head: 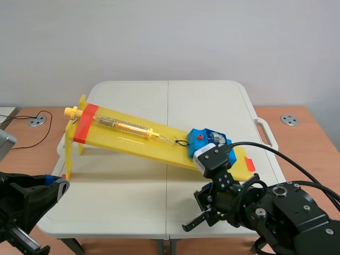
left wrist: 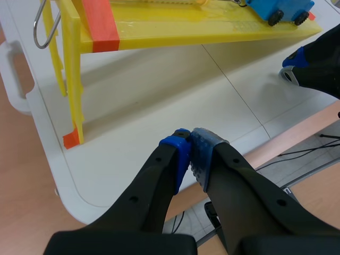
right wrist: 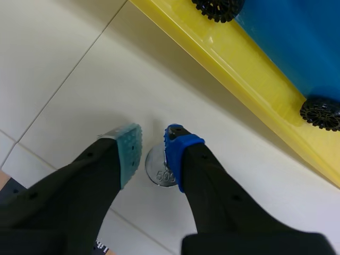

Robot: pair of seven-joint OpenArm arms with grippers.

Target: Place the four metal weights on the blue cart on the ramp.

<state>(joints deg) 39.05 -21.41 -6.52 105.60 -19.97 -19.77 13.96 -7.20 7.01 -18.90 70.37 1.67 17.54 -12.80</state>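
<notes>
One weight (right wrist: 158, 171) lies flat on the table (right wrist: 79, 69), right btwn the spread fingers of the right gripper (right wrist: 153, 142), nearer its blue pad. Cart (right wrist: 297, 48) sits ahead on the ramp (right wrist: 239, 79). Left gripper (left wrist: 190, 147) is pressed shut, well apart.

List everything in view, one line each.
Table: 1, white, under everything.
Ramp: 1, yellow with orange tape, across the table.
Spring scale: 1, yellow, on the ramp's upper part.
Cart: 1, blue, ramp's low end.
Metal weight: 1 plainly seen, silver, on the table between the right jaws.
Desk grommets: 2, grey, on wooden desks either side.
Left jaws: black, shut, at the table's near edge.
Right jaws: black, open, around the weight.
</notes>
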